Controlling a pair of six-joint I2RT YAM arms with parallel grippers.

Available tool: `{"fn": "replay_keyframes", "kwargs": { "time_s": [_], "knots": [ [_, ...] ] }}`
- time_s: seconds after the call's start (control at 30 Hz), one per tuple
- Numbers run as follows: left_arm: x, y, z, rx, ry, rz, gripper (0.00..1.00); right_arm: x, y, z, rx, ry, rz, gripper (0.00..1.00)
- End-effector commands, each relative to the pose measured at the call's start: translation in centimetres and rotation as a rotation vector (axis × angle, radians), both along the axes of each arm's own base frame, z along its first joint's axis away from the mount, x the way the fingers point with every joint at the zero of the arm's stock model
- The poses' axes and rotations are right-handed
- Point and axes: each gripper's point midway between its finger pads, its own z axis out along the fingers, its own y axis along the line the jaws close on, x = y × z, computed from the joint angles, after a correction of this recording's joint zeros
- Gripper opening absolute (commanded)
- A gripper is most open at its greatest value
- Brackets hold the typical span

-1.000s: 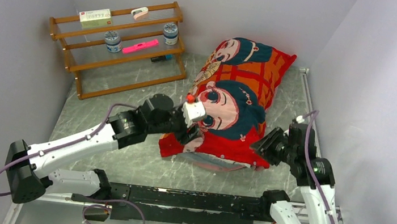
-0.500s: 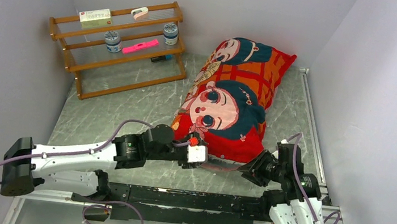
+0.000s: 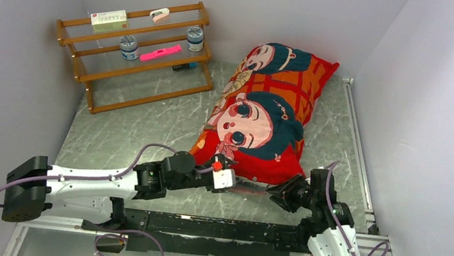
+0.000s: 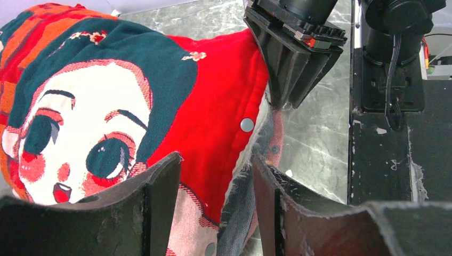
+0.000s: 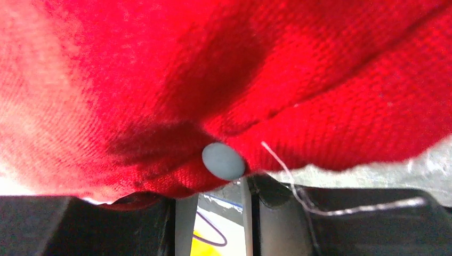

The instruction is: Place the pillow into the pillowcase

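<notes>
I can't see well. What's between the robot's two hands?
The open, snap-buttoned edge of the pillowcase lies between the left hand and the right hand. The left wrist view shows it best.

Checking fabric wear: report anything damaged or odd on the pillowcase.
The pillowcase looks frayed along its near, open hem: fuzzy pale fibres show beside a snap, and a loose white thread dangles there in the right wrist view.
</notes>
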Motion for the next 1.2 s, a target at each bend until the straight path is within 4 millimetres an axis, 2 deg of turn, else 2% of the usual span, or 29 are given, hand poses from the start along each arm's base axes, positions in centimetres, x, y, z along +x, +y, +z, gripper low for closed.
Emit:
{"fn": "replay_keyframes", "kwargs": {
  "time_s": [0.0,0.13,0.27,0.33,0.43,0.47,0.53,0.67,0.8,0.93,1.03,1.17],
  "knots": [
    [0.4,-0.4,2.0,-0.093,-0.061,0.014,0.57,2.4,0.0,0.3,0.056,-0.072,-0.108,0.36],
    [-0.7,-1.1,0.1,-0.063,-0.082,-0.057,0.57,3.0,-0.3,-0.7,0.071,-0.080,-0.171,0.36],
    [-0.7,-1.5,-2.2,-0.014,-0.108,-0.053,0.59,4.1,-0.6,-0.7,0.071,-0.116,-0.220,0.33],
    [-0.7,-1.7,-2.4,-0.016,-0.119,-0.054,0.60,4.5,-0.5,-0.8,0.079,-0.127,-0.222,0.24],
    [-0.7,-2.2,-2.1,-0.012,-0.145,-0.058,0.60,4.5,-0.4,-0.7,0.071,-0.131,-0.207,0.03],
    [-0.8,-2.4,-2.0,-0.005,-0.157,-0.064,0.60,4.5,-0.4,-0.4,0.066,-0.139,-0.200,0.00],
    [-1.2,-2.9,-2.2,0.020,-0.189,-0.086,0.59,4.5,-0.1,0.9,0.074,-0.175,-0.170,0.00],
    [-2.2,-3.9,-3.6,0.113,-0.267,-0.114,0.60,4.0,0.7,5.8,0.113,-0.304,-0.088,0.00],
    [-2.6,-4.7,-3.2,0.110,-0.333,-0.082,0.66,3.0,1.2,9.8,0.167,-0.414,-0.047,0.00],
    [-1.1,-4.3,-1.3,0.051,-0.370,0.047,0.68,2.5,1.1,12.0,0.174,-0.517,-0.028,0.00],
    [-0.7,-3.9,-0.1,0.007,-0.373,0.086,0.68,2.4,1.5,13.2,0.215,-0.575,-0.014,0.00],
    [0.1,-4.0,-0.3,0.044,-0.378,0.124,0.67,2.4,2.0,14.7,0.246,-0.668,0.027,0.00]
  ]
}}
